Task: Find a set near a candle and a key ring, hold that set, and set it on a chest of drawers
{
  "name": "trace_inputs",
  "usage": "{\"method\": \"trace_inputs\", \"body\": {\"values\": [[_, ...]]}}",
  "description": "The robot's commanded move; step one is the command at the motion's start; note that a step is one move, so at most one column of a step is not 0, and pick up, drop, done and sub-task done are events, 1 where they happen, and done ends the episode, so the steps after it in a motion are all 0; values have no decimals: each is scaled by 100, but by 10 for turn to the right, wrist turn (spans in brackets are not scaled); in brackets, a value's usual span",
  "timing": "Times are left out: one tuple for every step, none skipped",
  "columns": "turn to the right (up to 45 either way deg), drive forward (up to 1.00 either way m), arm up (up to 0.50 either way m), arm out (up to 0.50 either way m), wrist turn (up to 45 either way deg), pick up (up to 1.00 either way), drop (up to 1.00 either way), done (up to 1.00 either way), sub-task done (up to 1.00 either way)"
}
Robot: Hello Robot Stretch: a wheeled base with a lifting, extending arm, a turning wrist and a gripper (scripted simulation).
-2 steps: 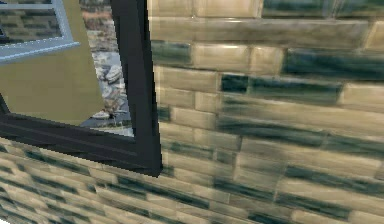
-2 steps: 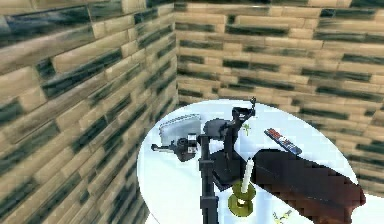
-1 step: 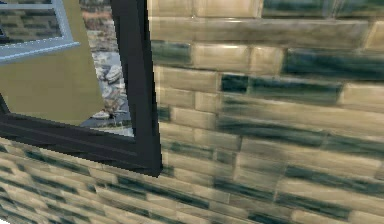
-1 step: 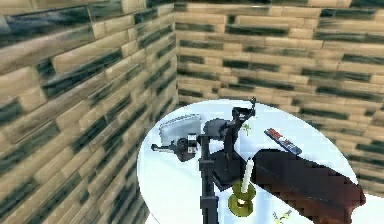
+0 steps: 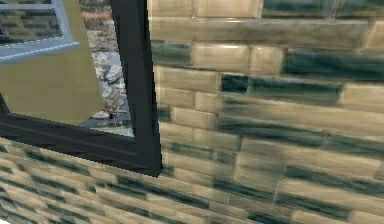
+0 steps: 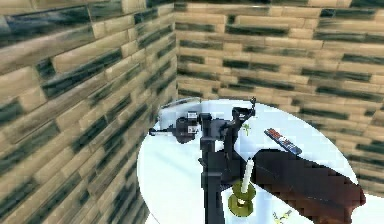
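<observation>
Nearest me, the arm (image 6: 210, 190) climbs just left of the candle (image 6: 243, 174), which stands upright in its holder on the white round table (image 6: 170, 185). A dark reddish-brown bulk (image 6: 305, 185) is close on the candle's right, and a tiny pale scrap (image 6: 283, 215) lies near its base (key ring? too small to say). Beyond the candle lies a dark flat bar (image 6: 282, 140), and farther out to its left is the gripper (image 6: 160, 128), near the table's far rim; I can't tell whether it holds anything, nor which blob is the set. Behind all that is brick wall (image 6: 280, 60), and ahead there's more brick and a dark-framed window (image 5: 133, 80).
</observation>
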Motion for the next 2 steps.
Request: {"method": "trace_inputs", "body": {"values": [[0, 0, 28, 0, 0, 0, 0, 0, 0], [0, 0, 0, 0, -450, 0, 0, 0, 0]]}}
